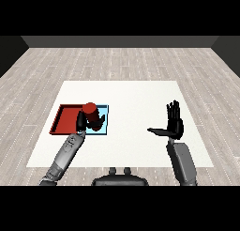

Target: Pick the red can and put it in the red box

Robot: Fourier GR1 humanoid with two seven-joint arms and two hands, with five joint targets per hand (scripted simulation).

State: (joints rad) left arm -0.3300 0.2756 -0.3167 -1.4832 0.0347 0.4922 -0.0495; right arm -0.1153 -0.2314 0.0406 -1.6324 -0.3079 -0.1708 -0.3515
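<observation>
At table's left side: carrying step under way.
Left hand [83, 120]: fingers curled round red can [91, 113], held upright for setting down.
Red tray [66, 118]: just left of hand; blue tray [107, 120] beneath it.
Right hand [174, 122]: fingers spread, idle, well apart.

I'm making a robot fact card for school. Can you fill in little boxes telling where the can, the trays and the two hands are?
red can: upright, held over the trays, about where the two meet
left hand: fingers curled round the red can
right hand: open, fingers straight and pointing up, thumb out, holding nothing
red tray: on the white table, left of the blue one
light blue tray: touching the red tray's right side
white table: both trays lie on it
</observation>
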